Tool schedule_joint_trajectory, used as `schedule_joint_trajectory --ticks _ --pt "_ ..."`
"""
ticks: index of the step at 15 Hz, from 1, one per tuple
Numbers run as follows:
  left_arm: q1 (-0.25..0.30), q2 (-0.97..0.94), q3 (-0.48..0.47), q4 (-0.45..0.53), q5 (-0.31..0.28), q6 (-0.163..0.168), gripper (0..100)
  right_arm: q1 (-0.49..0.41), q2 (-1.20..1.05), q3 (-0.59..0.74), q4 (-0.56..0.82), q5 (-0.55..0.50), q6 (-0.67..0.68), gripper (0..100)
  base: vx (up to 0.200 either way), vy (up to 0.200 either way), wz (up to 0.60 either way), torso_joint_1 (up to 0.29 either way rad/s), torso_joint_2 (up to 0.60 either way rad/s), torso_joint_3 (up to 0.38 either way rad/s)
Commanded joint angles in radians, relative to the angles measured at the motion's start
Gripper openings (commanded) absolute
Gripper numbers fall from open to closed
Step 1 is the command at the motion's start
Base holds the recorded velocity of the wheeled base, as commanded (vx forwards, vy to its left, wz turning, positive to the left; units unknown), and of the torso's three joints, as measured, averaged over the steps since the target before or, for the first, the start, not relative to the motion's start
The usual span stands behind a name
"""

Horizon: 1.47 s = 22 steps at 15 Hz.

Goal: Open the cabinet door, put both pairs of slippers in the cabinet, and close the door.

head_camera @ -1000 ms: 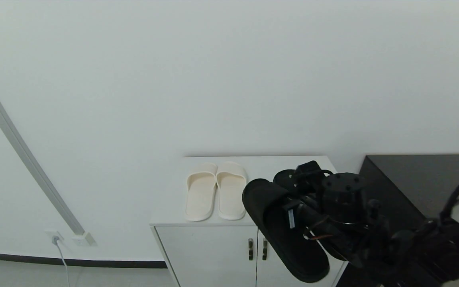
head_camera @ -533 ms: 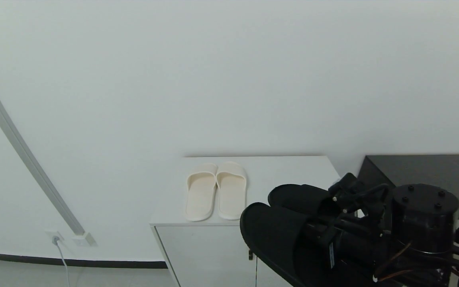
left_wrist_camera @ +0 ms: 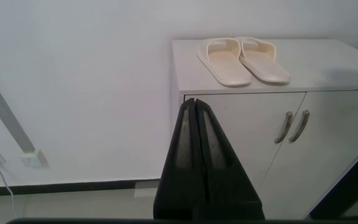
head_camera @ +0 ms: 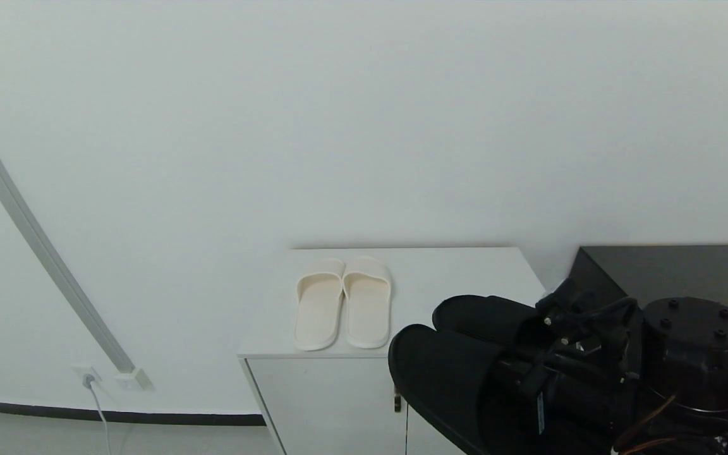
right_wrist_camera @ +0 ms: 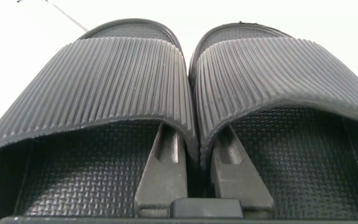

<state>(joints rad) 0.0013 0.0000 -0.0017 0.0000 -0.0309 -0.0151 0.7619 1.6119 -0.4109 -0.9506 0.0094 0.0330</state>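
1. Right gripper (right_wrist_camera: 196, 155) is gripping the black slippers (head_camera: 459, 366). One finger is sitting under each strap, jaws narrowed onto the pair's touching inner walls.
2. The pair is hanging in the air in front of the cabinet (head_camera: 459, 272), toes pointing away from the wrist.
3. Left gripper (left_wrist_camera: 196, 109) is facing the cabinet front, jaws pressed together, holding nothing.
4. Both doors (left_wrist_camera: 241, 130) are sitting closed, handles (left_wrist_camera: 283, 126) side by side at the centre.
5. White slippers (head_camera: 320, 309) are lying side by side, touching, on the left part of the cabinet top.
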Motion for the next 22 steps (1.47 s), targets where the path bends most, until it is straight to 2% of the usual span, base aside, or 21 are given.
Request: schedule_joint_trajectory --ticks 1,5,11,22 --pt "0.000 0.000 0.000 0.000 0.000 0.000 0 0.000 -0.001 0.000 -0.002 0.000 0.004 0 0.000 0.000 0.00 0.000 0.00 0.000" --pt "0.000 0.000 0.000 0.000 0.000 0.001 0 0.000 0.003 0.001 0.000 0.000 0.004 0 0.000 0.000 0.00 0.000 0.00 0.000" --pt "0.000 0.000 0.000 0.000 0.000 0.001 0 -0.001 0.003 0.017 -0.002 0.000 0.001 0 -0.200 0.000 0.00 0.001 0.00 0.002" --pt "0.000 0.000 0.000 0.000 0.000 0.001 0 -0.003 0.036 0.024 -0.005 0.000 0.001 0 0.000 0.000 0.00 0.000 0.00 0.000"
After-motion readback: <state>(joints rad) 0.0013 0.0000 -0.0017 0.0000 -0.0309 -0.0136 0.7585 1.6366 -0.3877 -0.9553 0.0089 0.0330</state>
